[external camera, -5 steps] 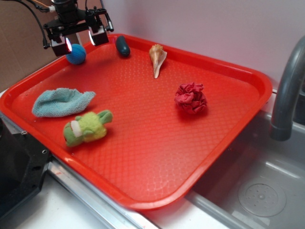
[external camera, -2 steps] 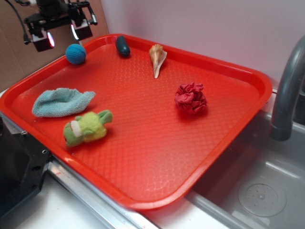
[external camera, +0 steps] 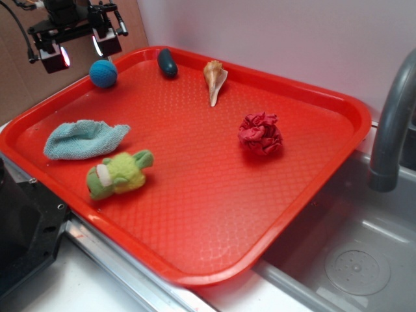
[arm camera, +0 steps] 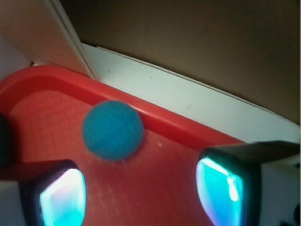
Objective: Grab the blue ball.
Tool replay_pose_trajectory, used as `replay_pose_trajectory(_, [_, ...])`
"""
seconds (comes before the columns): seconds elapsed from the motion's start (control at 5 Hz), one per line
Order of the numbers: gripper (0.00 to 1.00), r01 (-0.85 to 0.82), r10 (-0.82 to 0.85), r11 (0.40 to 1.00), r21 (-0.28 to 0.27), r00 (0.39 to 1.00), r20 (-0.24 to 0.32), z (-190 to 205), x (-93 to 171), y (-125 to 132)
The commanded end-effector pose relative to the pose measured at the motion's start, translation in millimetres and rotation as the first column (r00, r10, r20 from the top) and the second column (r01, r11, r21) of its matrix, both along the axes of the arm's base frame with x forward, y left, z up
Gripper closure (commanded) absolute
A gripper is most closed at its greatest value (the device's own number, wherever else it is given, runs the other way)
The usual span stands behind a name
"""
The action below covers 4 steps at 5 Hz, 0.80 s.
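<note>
The blue ball [external camera: 103,73] rests on the red tray [external camera: 195,214] near its far left rim, small, round and knitted. My gripper [external camera: 78,50] hangs above and to the left of it, over the tray's rim, open with nothing between its fingers. In the wrist view the blue ball [arm camera: 113,130] lies ahead of the gripper [arm camera: 141,195], closer to the left finger, close to the tray rim [arm camera: 188,125]. Both pads glow pale cyan.
On the tray lie a dark oblong thing [external camera: 167,62], a shell [external camera: 214,78], a red scrunchie [external camera: 260,133], a light-blue cloth [external camera: 81,139] and a green plush toy [external camera: 118,173]. A brown board [external camera: 19,84] stands behind the tray. A sink with a grey faucet [external camera: 393,123] is at right.
The gripper has risen and drawn back to the left, away from the ball it stood over a second ago. It stays open. The ball has not moved.
</note>
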<state>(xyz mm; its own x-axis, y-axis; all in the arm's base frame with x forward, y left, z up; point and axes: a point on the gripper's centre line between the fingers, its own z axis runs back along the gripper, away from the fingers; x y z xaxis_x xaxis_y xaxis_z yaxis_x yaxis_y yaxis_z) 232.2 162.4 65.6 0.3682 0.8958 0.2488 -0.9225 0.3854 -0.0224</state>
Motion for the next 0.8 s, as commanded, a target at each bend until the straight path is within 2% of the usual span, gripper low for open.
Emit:
replay_pose_trajectory(0.0, [0.0,0.058,-0.058,0.998,-0.022,0.998,0.036,-11,20,20])
replay_pose_trajectory(0.2, [0.0,0.073,-0.074,0.996,-0.048,0.997,-0.011,-27,34,21])
replay_pose_trajectory(0.4, [0.25,0.033,-0.036,0.998,-0.054,0.998,-0.057,-34,36,24])
replay_pose_trajectory(0.6, [1.0,0.036,-0.038,0.999,-0.041,0.998,-0.044,-23,30,23])
